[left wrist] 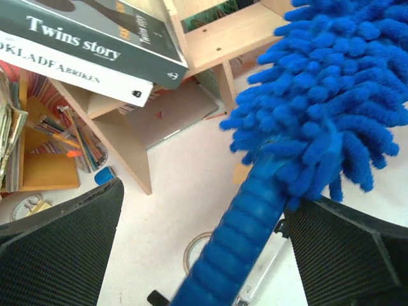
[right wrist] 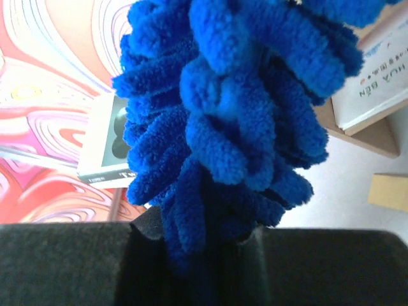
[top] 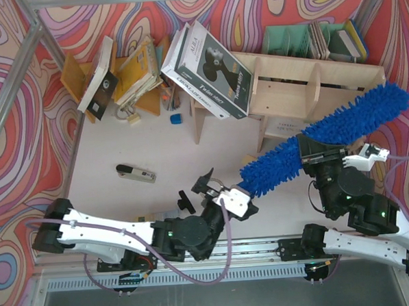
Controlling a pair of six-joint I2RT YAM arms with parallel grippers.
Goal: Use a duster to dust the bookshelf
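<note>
The fluffy blue duster (top: 340, 129) slants from the table middle up to the right, in front of the plywood bookshelf (top: 290, 87). My right gripper (top: 316, 155) is shut on the duster's fluffy part near its middle; the right wrist view shows the strands (right wrist: 223, 127) squeezed between the pads. My left gripper (top: 199, 187) is wide open by the handle end. In the left wrist view the ribbed blue handle (left wrist: 245, 223) runs between the spread fingers (left wrist: 64, 245) without being pinched. The bookshelf (left wrist: 223, 38) stands beyond it.
A large "Twins story" book (top: 210, 63) leans on the bookshelf's left end. An orange-brown book rack (top: 77, 77) with loose books stands at the back left and a teal organizer (top: 288, 39) at the back right. A marker pen (top: 135, 173) lies on the table. A tape ring (left wrist: 191, 252) lies under the handle.
</note>
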